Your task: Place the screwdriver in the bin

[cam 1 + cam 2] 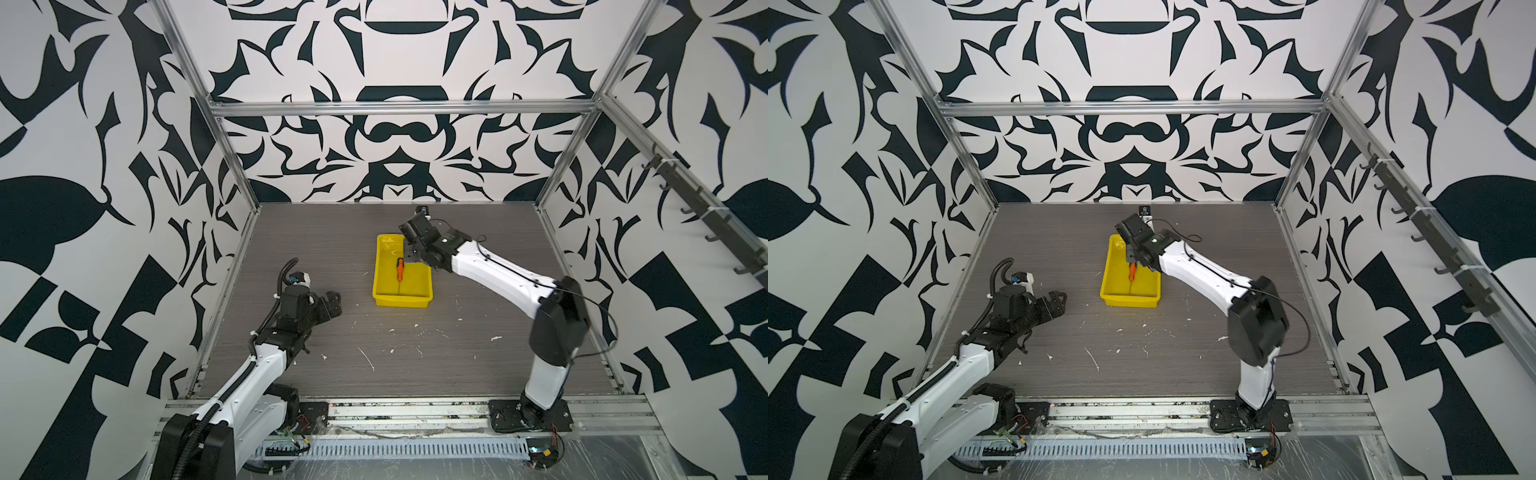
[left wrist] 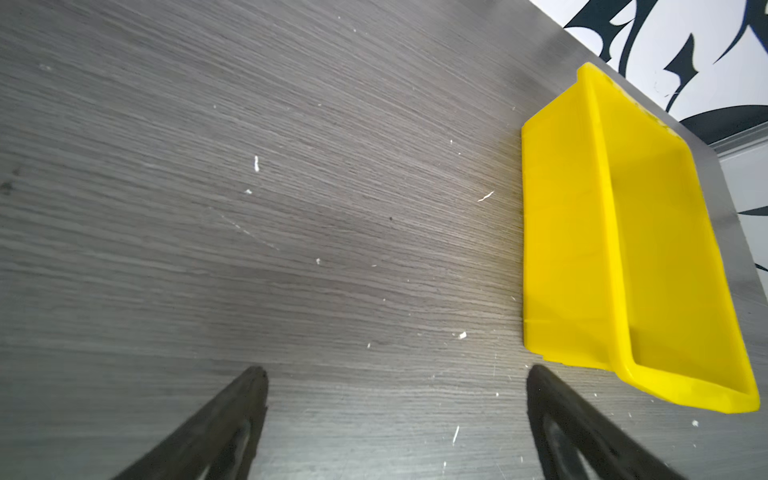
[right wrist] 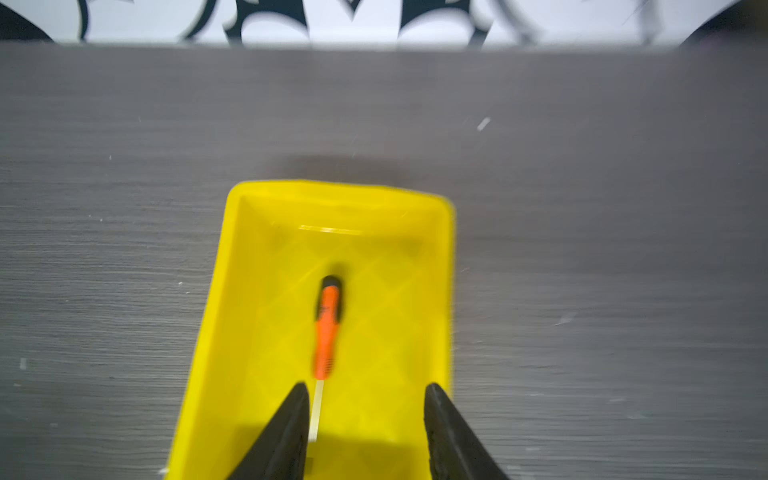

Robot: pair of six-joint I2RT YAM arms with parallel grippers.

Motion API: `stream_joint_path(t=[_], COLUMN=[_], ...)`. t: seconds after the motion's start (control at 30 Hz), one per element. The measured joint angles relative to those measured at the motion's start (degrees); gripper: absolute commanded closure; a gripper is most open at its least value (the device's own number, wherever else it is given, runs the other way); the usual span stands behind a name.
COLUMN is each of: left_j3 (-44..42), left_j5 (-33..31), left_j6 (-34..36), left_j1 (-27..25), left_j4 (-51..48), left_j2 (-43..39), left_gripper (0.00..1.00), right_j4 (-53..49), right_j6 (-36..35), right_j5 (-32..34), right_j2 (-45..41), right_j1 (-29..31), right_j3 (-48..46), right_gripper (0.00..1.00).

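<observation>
grey wood-grain tabletop point(image 3: 582, 208), flecked with white chips, lay beneath black-and-white patterned walls point(image 1: 395, 145). right gripper point(image 3: 366, 386) hung over the bin point(image 3: 340, 191), its tapered black fingers point(image 3: 286, 432) moderately parted and holding nothing. the screwdriver point(image 3: 328, 328) lay flat on the bin's glossy yellow floor, thin shaft just beside one finger, black cap toward the back wall, clear of both long rims. left gripper point(image 2: 397, 370) stood spread wide and empty over bare table, apart from the bin.

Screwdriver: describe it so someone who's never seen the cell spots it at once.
On the grey wood-grain table, find the yellow bin near the middle. The screwdriver lies inside it. It is the only thing in there: orange handle, black end cap, thin shaft.
</observation>
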Motion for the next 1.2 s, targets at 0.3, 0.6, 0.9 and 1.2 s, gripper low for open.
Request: stream_joint_path(t=[0.3, 0.6, 0.9, 1.2], left_j3=[0.0, 0.0, 0.0, 0.8], left_j5=[1.4, 2.0, 1.7, -3.3], left_j6=[-0.1, -0.2, -0.5, -1.7], left_j1=[0.0, 0.0, 0.0, 0.0], left_j4=[0.6, 0.6, 0.8, -1.4], left_j2=[0.9, -0.4, -3.2, -0.8], left_gripper=[0.00, 0.00, 0.00, 0.00], right_j4=[26.6, 50.9, 67.9, 79.6], right_j6=[-27.9, -52.9, -42.3, -36.1], right_j5=[15.1, 17.9, 11.9, 12.0], right_j2=[-26.2, -20.7, -18.6, -10.7], right_j1=[-0.1, -5.3, -22.6, -25.5], right_j3=[-40.3, -58.4, -62.4, -66.0], right_gripper=[0.40, 0.35, 0.35, 0.33])
